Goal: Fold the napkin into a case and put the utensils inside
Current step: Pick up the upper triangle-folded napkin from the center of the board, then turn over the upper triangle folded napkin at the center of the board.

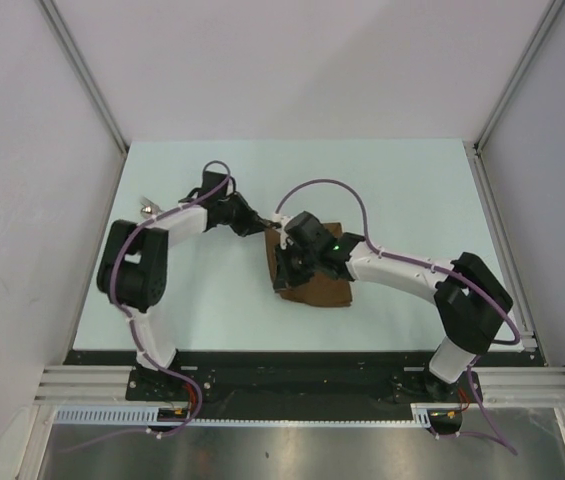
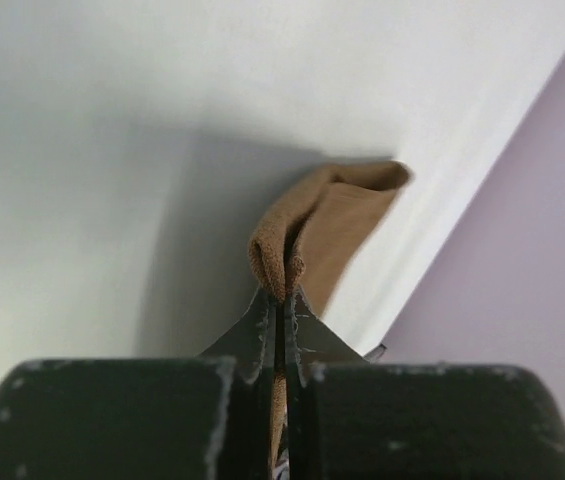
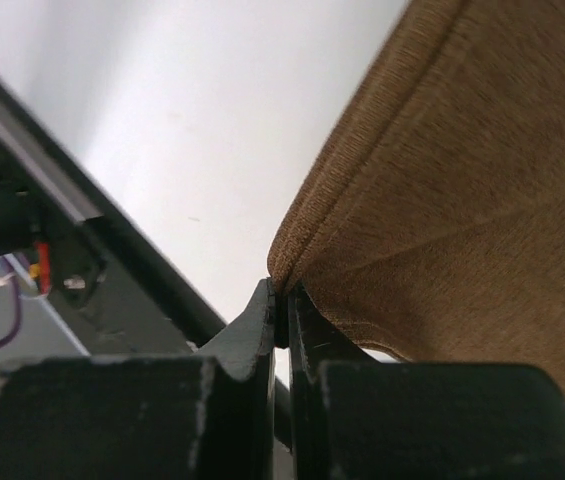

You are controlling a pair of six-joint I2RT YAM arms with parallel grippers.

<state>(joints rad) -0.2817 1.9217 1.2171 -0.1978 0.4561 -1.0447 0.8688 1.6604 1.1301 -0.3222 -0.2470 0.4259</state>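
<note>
Left fingers [image 2: 252, 332] and right fingers [image 3: 252, 325] each pinch a napkin [image 3: 462, 180] edge; lift together, keeping the fold even

Pale table [image 1: 412, 200] carries brown napkin [image 1: 327, 292], utensils [image 1: 145, 208].

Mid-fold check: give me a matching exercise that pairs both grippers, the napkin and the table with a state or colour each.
Things:
1. left gripper
2. right gripper
3. napkin
4. table

States or colours:
A. pale greenish-white
B. shut on a doubled-over fold of cloth
C. brown, pinched by both arms
D. shut on a corner of a hemmed edge

Pairs: 1-B, 2-D, 3-C, 4-A
</note>
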